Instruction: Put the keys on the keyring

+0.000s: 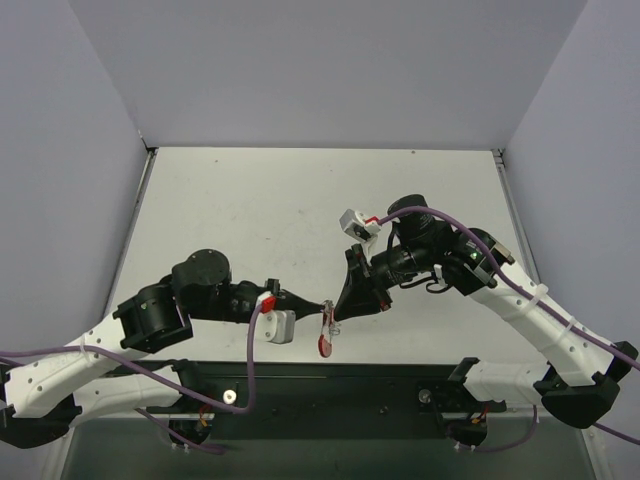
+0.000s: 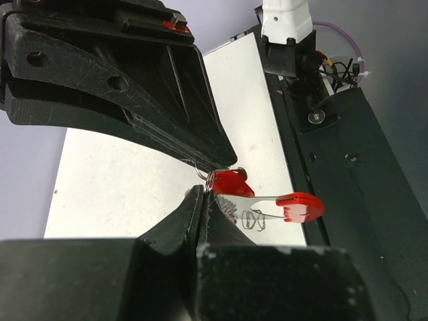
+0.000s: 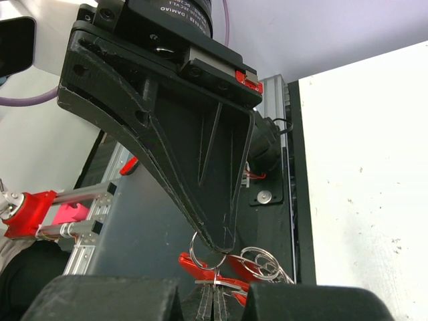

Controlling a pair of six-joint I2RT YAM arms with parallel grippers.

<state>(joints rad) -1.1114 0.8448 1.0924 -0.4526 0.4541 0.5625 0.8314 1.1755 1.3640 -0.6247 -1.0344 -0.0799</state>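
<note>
Right wrist view: "DAMIAO" is read on the facing motor (image 3: 175, 12). The left gripper (image 2: 204, 195) is clamped on the keyring and the right gripper (image 3: 212, 286) on the key (image 3: 259, 262), above the tabletop's (image 1: 300, 200) near edge. The chain is partly hidden.

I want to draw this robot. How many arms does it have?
2. The left arm reaches in from the left, the right arm from the right. No more visible.
</note>
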